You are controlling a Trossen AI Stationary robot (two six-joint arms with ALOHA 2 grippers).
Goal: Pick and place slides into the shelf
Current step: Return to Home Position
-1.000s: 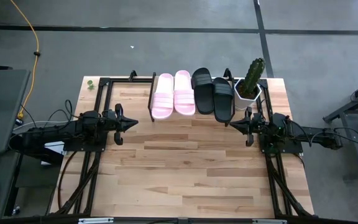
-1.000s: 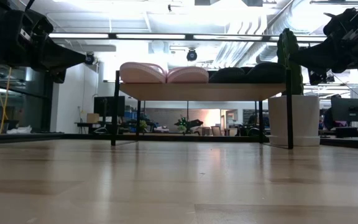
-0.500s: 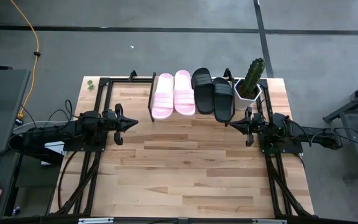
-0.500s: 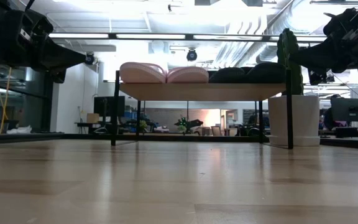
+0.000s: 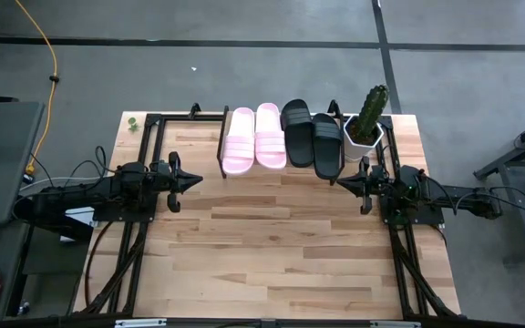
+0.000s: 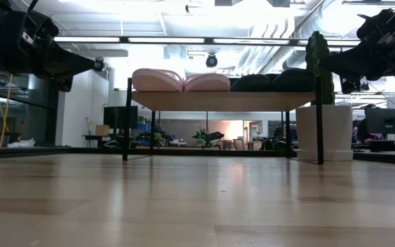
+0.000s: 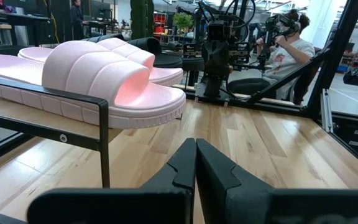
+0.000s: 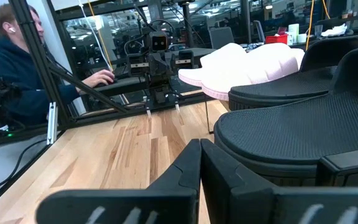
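End effectors are both seen pinched closed: the left end effector (image 5: 198,179) is held left of the shelf (image 6: 218,101), the right end effector (image 5: 339,180) before its right end. Upon it, long axes front-to-back, pink slides (image 5: 269,137) are pointed toes frontward, black slides (image 5: 297,135) toes backward.

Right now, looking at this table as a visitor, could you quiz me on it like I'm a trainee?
1. True or false: the two pink slides and the two black slides all lie on top of the shelf.
2. What stands on the table beside the shelf's black-slide end? A) a potted cactus B) a mug C) a book
3. Fill in: the fingers of the left tool and the right tool are ___.
Key: 1 true; 2 A; 3 shut.
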